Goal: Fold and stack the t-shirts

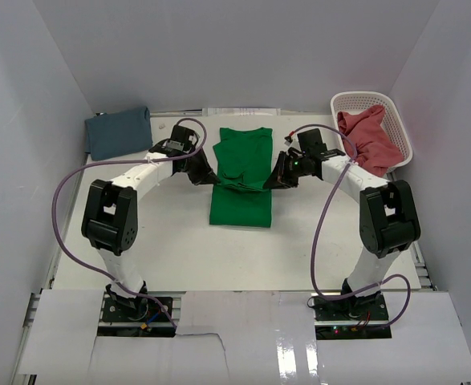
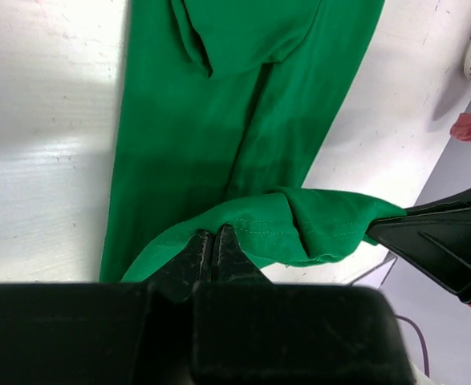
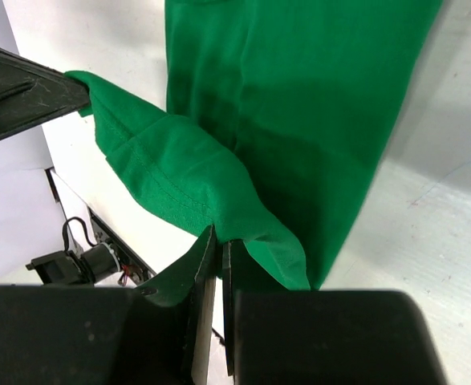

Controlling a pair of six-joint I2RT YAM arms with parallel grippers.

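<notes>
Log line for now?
step: folding green shirt | left fingers: shut on its edge | right fingers: shut on its edge | blue shirt: far left | red shirt: in basket

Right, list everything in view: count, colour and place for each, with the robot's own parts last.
green t-shirt: one, bright green, middle of the table, one edge lifted between the two grippers
blue t-shirt: one, slate blue, folded, far left corner
red t-shirt: one, pinkish red, bunched in the basket
basket: one, white lattice, far right corner
table: one, white, under everything
cables: two, purple, one looping along each arm
left gripper: one, black, shut on the green t-shirt's lifted edge
right gripper: one, black, shut on the same edge, opposite side
</notes>
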